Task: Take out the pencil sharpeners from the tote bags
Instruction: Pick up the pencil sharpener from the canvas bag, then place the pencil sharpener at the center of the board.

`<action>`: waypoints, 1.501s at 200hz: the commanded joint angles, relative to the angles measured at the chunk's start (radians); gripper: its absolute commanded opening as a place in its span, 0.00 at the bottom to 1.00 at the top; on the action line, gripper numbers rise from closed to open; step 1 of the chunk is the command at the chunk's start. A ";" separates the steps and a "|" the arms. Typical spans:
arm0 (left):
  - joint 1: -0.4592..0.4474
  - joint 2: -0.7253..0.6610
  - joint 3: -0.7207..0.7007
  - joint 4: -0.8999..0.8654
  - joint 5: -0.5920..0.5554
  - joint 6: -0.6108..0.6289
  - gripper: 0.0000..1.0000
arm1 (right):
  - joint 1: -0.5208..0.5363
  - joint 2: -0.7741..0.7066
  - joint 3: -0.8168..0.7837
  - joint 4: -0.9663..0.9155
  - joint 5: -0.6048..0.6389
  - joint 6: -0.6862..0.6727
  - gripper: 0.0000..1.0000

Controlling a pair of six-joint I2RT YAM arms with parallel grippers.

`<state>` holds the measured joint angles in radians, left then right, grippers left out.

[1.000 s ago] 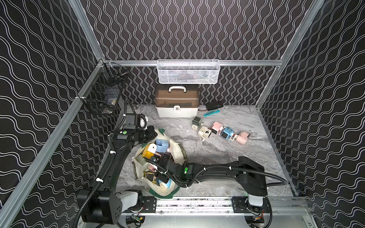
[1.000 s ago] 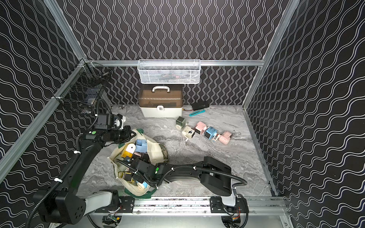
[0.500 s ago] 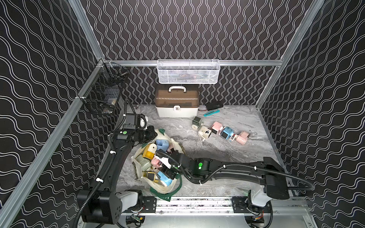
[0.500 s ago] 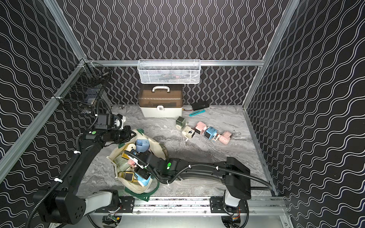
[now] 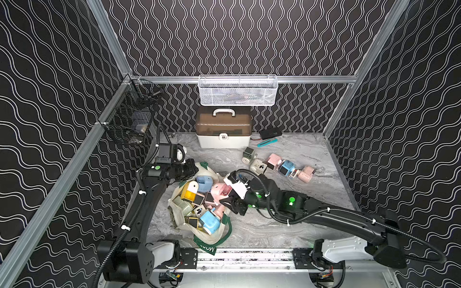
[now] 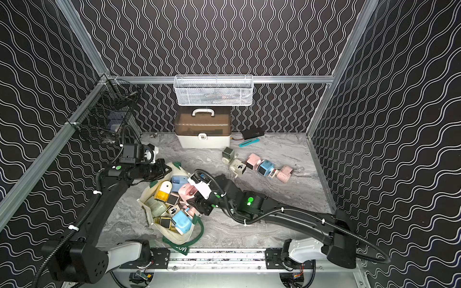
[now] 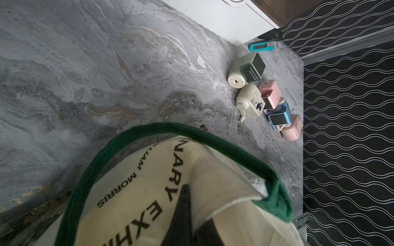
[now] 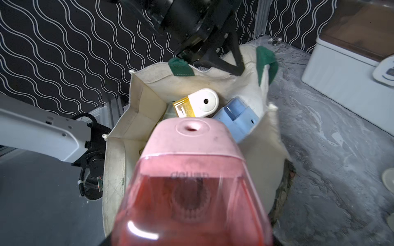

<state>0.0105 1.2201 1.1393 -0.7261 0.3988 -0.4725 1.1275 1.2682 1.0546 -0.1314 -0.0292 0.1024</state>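
The cream canvas tote bag (image 8: 136,119) lies heaped with sharpeners (image 5: 199,197). The left gripper (image 8: 234,68) is pinched together on its rim, apparently to hold the mouth open. The right gripper (image 5: 227,197) clamps a pink pencil sharpener (image 8: 191,170) at that mouth.

pink sharpener (image 8: 191,181) blurred, cut by the edge, mesh basket (image 5: 237,91) contents unclear
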 commanded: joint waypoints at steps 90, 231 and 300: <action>0.030 0.001 0.002 0.030 0.011 0.005 0.00 | -0.391 -0.228 -0.182 0.154 0.388 0.198 0.34; 0.034 -0.014 -0.004 0.035 0.014 0.003 0.00 | -1.412 -0.121 -0.421 0.234 0.120 0.888 0.33; 0.034 -0.017 -0.002 0.034 0.014 0.003 0.00 | -1.615 0.134 -0.457 0.454 -0.153 1.089 0.31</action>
<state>0.0406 1.2133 1.1366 -0.7265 0.4152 -0.4725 -0.4736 1.3476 0.6064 0.1665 -0.0540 1.0908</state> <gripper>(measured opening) 0.061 0.572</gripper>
